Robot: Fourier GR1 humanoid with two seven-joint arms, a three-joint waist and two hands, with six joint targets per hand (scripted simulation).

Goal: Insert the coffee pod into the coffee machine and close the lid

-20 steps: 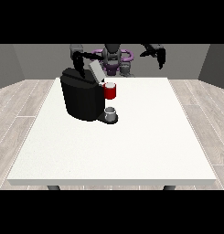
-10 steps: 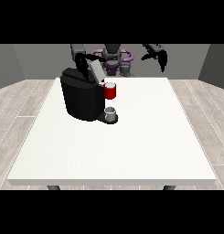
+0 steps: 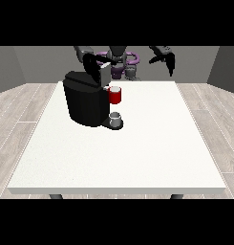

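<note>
- The black coffee machine [image 3: 85,100] is being shown standing on the large white table [image 3: 137,158], towards the view's left and the far half of the top.
- A red thing at the machine [image 3: 115,95] is being seen at its front face, on the side turned towards the table's middle.
- Below that red thing, a small grey thing [image 3: 115,118] is being carried on the machine's low black base; whether it is the coffee pod cannot be told, so the pod's place is not being given.
- A lighter grey part is being seen at the machine's top near edge, just beside the hand at the view's left [image 3: 93,67]; whether it belongs to the lid cannot be told.
- That hand is being held over the top of the machine, at its rear upper edge, and appears to be touching or nearly touching it.
- How its fingers are lying cannot be told, since they are being lost against the black machine.
- The hand at the view's right [image 3: 167,59] is being held up in the air beyond the table's far edge, well apart from the machine.
- Its fingers are being shown hanging downward, relaxed and spread, with nothing between them.
- The robot's torso [image 3: 119,62] is being seen behind the far edge, between the two arms.
</note>
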